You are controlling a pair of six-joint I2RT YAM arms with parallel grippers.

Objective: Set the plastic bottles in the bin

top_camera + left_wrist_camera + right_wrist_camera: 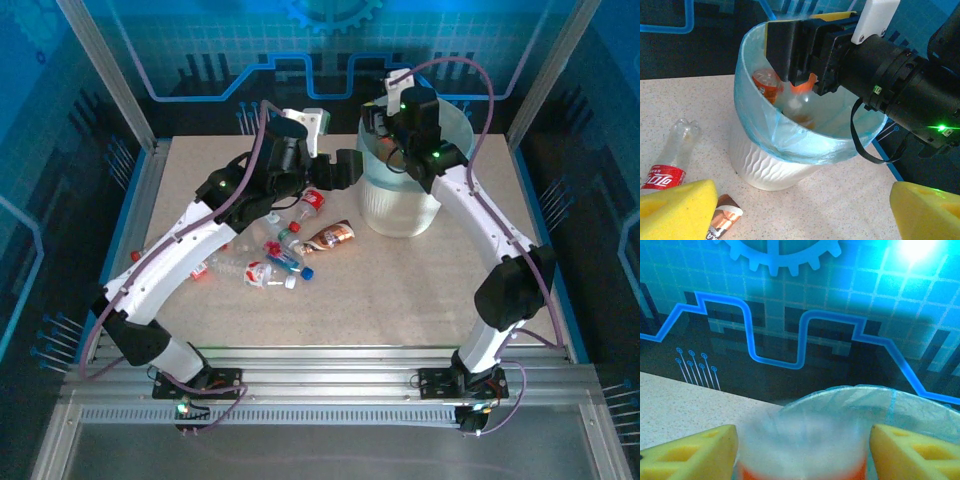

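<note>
My right end effector (802,447) has the orange bottle (800,471) between its pads (695,455) over the bin (770,167), so it can fall inside; tight or loose, I cannot tell.

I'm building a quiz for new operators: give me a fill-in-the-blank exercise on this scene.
The right gripper hangs over the bin with a bottle with an ___ label between its fingers. The left gripper is ___, nothing between its fingers. In the left wrist view, the clear bottle lying left of the bin has a ___ label.
Missing: orange; open; red.
</note>
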